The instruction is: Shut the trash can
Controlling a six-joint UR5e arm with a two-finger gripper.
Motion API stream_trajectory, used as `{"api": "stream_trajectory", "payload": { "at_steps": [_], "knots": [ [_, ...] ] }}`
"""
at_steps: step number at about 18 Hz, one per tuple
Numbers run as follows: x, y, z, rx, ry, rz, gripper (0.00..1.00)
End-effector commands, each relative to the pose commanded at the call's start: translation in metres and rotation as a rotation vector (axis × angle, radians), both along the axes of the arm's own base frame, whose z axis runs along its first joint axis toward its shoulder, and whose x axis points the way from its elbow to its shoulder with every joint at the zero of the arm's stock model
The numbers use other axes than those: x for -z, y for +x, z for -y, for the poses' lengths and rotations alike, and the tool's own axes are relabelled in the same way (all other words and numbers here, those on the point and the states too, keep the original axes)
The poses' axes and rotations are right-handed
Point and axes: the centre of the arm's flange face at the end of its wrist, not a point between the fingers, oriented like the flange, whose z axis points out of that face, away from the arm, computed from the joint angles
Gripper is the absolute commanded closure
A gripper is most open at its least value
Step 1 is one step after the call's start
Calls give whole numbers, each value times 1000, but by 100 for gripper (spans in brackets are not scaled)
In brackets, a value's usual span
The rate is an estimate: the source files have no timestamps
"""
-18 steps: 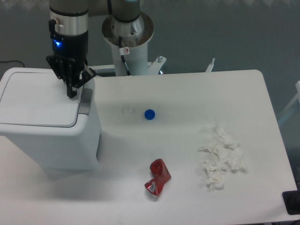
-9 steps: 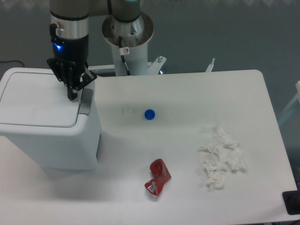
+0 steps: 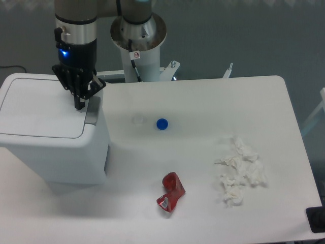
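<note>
Judging by the flat lid [image 3: 40, 107], the trash can [image 3: 53, 132] looks closed; the gripper [image 3: 78, 104], fingers pinched narrow, holding nothing, presses on the lid by the latch tab [image 3: 93, 108].

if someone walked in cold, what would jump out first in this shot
The big white trash can at the table's left edge dominates, its flat lid down and the black gripper pressing on the lid's right edge beside the grey latch tab. Next come the colour spots on the white table: a crumpled red wrapper near the front, a blue bottle cap mid-table, and crumpled white tissues to the right.
</note>
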Motion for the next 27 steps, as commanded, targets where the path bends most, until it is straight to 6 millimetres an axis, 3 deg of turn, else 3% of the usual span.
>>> {"api": "stream_trajectory", "payload": {
  "at_steps": [5, 6, 8, 10, 13, 17, 18, 21, 27],
  "knots": [
    [-15, -3, 1, -3, 28, -8, 100],
    [-18, -8, 3, -11, 34, -11, 100],
    [-26, -28, 9, -43, 50, -23, 91],
    [-27, -59, 19, -100, 57, -15, 77],
    [-4, -132, 35, -211, 51, 38, 44],
    [31, -215, 47, -319, 52, 54, 22],
    [38, -235, 52, -346, 50, 55, 0],
    [70, -275, 54, -377, 12, 57, 0],
    [121, -345, 72, -211, -113, -41, 0]
  ]
}}
